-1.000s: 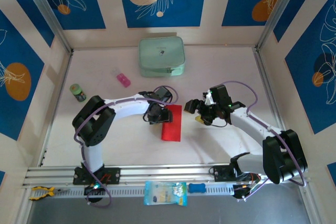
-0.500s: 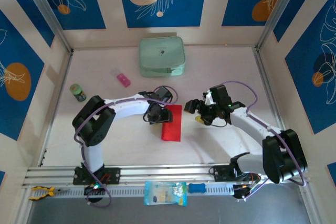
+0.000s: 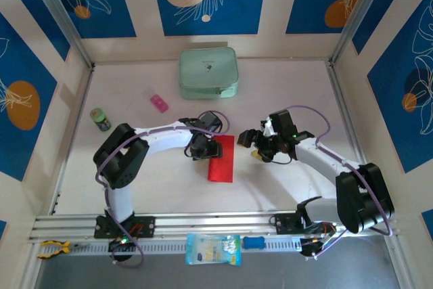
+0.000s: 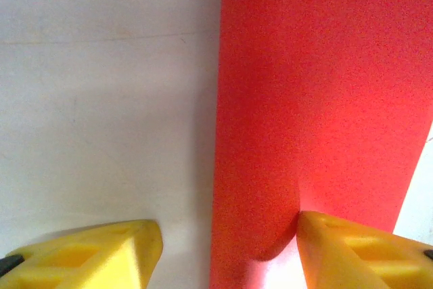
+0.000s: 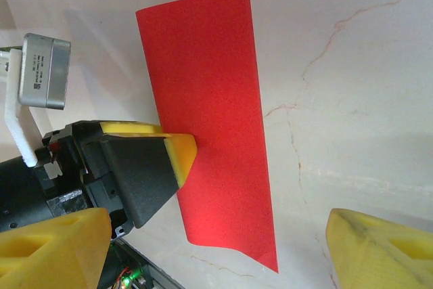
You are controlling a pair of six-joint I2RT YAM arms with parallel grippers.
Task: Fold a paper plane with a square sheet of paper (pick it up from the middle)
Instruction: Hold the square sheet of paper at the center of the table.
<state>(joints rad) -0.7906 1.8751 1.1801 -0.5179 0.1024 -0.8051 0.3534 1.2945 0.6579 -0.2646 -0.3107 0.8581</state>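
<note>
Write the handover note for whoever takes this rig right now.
Left gripper: jaws open, straddling a long edge of the paper, with one finger on the paper and the other on the table.
Right gripper: jaws open and empty, beside the paper, not touching it.
Paper: flat on the table between the arms, folded in half into a long strip.
Done: the first fold.
Left: nose folds and wings; there is no plane shape yet.

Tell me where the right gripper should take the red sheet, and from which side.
Probably mid-length on its free right long edge, approached low from the right: the red sheet lies flat as a folded strip, and the left gripper pins the opposite edge.
</note>
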